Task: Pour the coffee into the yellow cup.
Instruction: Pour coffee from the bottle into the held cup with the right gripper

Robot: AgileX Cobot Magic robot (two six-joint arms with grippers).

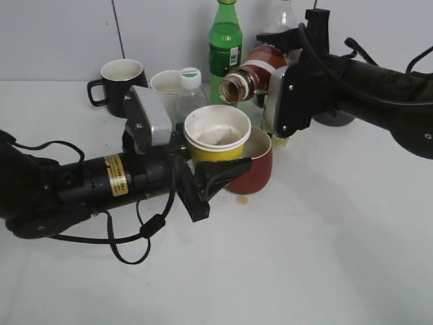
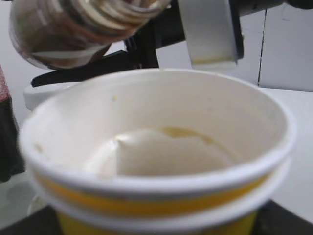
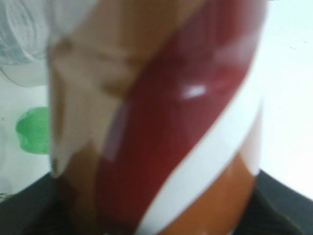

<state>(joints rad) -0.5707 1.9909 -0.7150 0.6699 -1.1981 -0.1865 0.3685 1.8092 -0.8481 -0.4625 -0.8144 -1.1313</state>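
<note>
My left gripper (image 1: pixel 203 177) is shut on the yellow cup (image 1: pixel 218 134), a paper cup with a white rim, held upright above the table. Its white inside fills the left wrist view (image 2: pixel 161 147), with only a faint stain at the bottom. My right gripper (image 1: pixel 284 101) is shut on the coffee bottle (image 1: pixel 254 76), tipped over to the left. Its open mouth (image 1: pixel 233 88) is just above and behind the cup's rim. No stream shows. The bottle's brown-red label with a white stripe fills the right wrist view (image 3: pixel 161 127). The bottle also shows in the left wrist view (image 2: pixel 73 29).
A red mug (image 1: pixel 252 169) stands right behind the cup. A black mug (image 1: pixel 118 82), a white cup (image 1: pixel 166 84), a small clear bottle (image 1: pixel 191 91) and a green bottle (image 1: pixel 225 47) stand at the back. A small brown spill (image 1: pixel 242 199) lies on the white table.
</note>
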